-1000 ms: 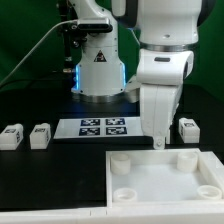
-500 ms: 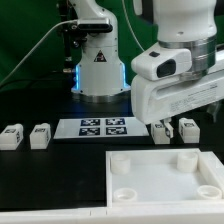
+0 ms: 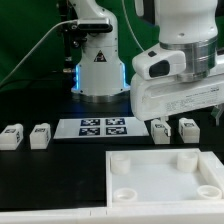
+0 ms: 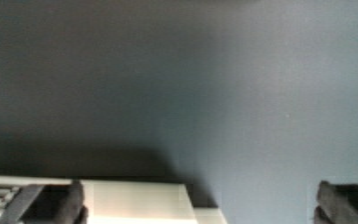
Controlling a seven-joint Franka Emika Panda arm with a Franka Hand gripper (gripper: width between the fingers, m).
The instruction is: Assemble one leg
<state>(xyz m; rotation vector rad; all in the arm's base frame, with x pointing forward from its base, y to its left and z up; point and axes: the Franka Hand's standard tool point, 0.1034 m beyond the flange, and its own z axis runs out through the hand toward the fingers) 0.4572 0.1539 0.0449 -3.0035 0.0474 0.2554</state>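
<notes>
Four small white legs with tags stand on the black table: two at the exterior view's left [image 3: 12, 137] [image 3: 40, 135] and two at its right [image 3: 160, 130] [image 3: 187, 129]. The large white panel [image 3: 160, 176] with round sockets lies in front. My gripper's hand [image 3: 178, 98] hangs just above the two right legs, touching neither; a white finger shows beside the left one. In the wrist view the gripper [image 4: 197, 205] is open, its fingers [image 4: 51, 205] far apart. A white block [image 4: 137, 202] shows beside one finger with a wide gap to the other; I cannot tell which part it is.
The marker board [image 3: 103, 127] lies flat between the left and right legs. The robot base [image 3: 98, 65] stands behind it, with a cable at the back left. The panel's edge runs close in front of the right legs.
The hand has turned by the right legs, still pointing nearly straight down at the table. A leg it hid now stands in view beside the other right leg.
</notes>
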